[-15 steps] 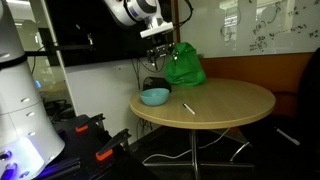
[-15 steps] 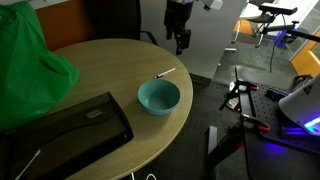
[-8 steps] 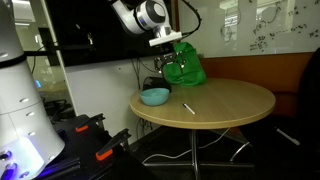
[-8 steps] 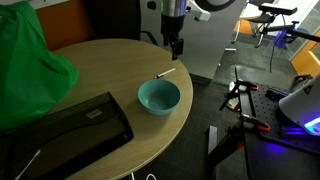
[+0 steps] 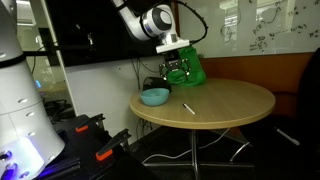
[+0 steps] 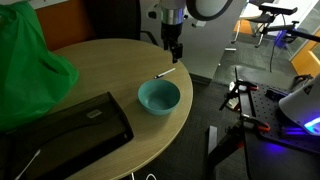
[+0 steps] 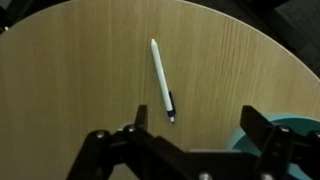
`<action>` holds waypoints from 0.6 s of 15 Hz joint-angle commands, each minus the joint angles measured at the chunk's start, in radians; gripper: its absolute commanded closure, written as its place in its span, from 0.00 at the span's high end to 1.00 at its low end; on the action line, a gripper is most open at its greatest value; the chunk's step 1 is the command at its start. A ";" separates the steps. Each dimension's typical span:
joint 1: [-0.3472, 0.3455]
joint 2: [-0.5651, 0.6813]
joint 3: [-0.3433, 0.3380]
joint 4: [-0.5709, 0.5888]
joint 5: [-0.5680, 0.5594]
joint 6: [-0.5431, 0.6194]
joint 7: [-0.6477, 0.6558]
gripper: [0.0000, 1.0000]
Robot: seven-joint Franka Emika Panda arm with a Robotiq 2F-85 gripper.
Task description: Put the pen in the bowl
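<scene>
One pen (image 7: 161, 78), one bowl (image 6: 159, 96), one gripper (image 6: 176, 52), and one round table (image 6: 100, 60) that bears the first two. The pen lies flat on the bare wood near the table's edge, close to the teal bowl but not touching it; in the wrist view only a corner of the bowl (image 7: 302, 126) shows at the lower right. The gripper (image 7: 195, 140) hangs in the air over the pen, its fingers (image 7: 133, 131) spread apart with nothing between them.

Against the picture a second ago, the gripper (image 5: 176, 72) has come lower and has moved towards the pen (image 5: 187, 108). Pen and bowl (image 5: 154, 96) lie where they lay.

One green bag (image 6: 30, 55) sits on the far part of the table, well apart from the pen, and in an exterior view the gripper shows in front of the bag (image 5: 193, 66). One flat black case (image 6: 70, 125) lies on the table beside the bowl, on the side away from the pen.
</scene>
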 commanded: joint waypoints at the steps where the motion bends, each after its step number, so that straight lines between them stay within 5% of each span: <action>1: -0.043 0.095 0.007 0.057 -0.009 0.080 -0.058 1.00; 7: -0.110 0.278 0.068 0.180 0.019 0.109 -0.144 0.98; 9: -0.103 0.324 0.063 0.219 -0.011 0.109 -0.144 0.84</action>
